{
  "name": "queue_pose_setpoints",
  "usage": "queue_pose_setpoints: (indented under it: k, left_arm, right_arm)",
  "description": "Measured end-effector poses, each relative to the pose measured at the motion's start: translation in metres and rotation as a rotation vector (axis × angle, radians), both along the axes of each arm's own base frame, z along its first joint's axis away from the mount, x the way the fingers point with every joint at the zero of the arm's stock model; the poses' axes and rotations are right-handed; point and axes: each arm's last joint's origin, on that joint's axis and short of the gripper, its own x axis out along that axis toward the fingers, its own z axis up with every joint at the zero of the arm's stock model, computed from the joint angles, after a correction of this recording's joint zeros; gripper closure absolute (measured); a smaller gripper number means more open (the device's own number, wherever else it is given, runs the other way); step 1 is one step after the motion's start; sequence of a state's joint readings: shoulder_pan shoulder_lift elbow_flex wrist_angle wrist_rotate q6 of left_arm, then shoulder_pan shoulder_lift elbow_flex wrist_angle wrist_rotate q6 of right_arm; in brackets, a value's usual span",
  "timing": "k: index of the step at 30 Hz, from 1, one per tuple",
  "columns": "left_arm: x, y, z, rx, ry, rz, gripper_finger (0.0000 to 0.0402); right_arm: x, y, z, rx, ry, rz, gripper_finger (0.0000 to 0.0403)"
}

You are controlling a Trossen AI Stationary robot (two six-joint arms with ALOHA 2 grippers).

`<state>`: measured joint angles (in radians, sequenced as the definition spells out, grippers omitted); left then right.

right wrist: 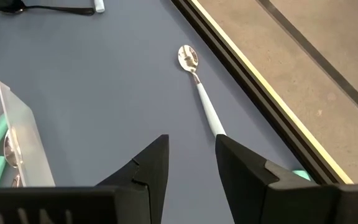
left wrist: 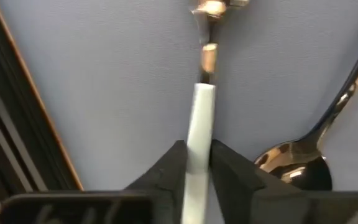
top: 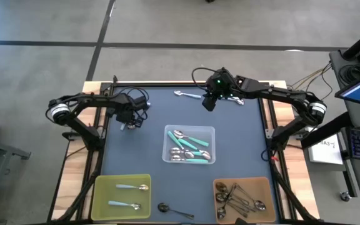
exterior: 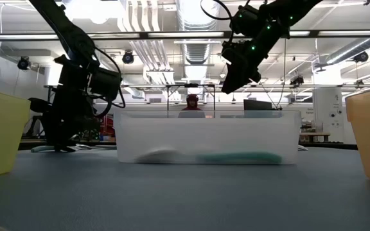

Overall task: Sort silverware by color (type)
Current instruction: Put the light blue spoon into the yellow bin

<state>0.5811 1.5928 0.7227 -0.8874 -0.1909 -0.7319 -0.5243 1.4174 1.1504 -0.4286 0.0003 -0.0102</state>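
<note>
Low over the far-left part of the worktop: left tool, fingers pinched against both sides of a pale-handled spoon, about midway along the handle by the look of the wrist view. Best to finish the squeeze before any lift, since a thin, smooth handle could pivot between the fingers; then straight up, level, and across to the near-left yellow bin, where two pale-handled spoons already lie. Just beside it, an all-metal spoon, close enough to get nudged; worth a clean vertical rise. Long axis of the gripped spoon running straight out from between the fingers, handle end toward the wrist, bowl end away. Right tool hovering above the far middle of the worktop, fingers apart, nothing between them; beneath it another pale-handled spoon, lying flat near the far edge, bowl pointing away from the fingers, long axis roughly along that edge. Teal-handled spoons in the clear bin at centre, dark ones in the brown bin near right, one dark spoon loose at the near edge.
</note>
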Motion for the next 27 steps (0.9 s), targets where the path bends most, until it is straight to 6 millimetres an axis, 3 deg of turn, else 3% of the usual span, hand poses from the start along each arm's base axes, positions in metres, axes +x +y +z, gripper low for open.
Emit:
queue_pose_setpoints:
  k: [3,11,19,23,27]
  left_arm:
    - [0.002,0.002,0.002,-0.006,-0.009,0.004,0.0381]
    - [0.006,0.007,0.013,0.003,-0.027,0.014,0.0381]
    - [0.017,0.009,0.065,0.103,-0.227,-0.023,0.0381]
    - [0.018,-0.011,0.096,0.056,-0.375,-0.114,0.0381]
    - [0.021,-0.046,0.128,0.014,-0.558,-0.225,0.0381]
  right_arm:
    - [0.0,0.0,0.0,0.007,-0.004,-0.008,0.028]
    - [0.0,0.0,0.0,0.006,-0.003,-0.007,0.028]
    - [0.0,0.0,0.0,-0.016,0.01,0.018,0.028]
    - [0.0,0.0,0.0,-0.032,0.02,0.037,0.028]
    - [0.0,0.0,0.0,-0.033,0.02,0.038,0.028]
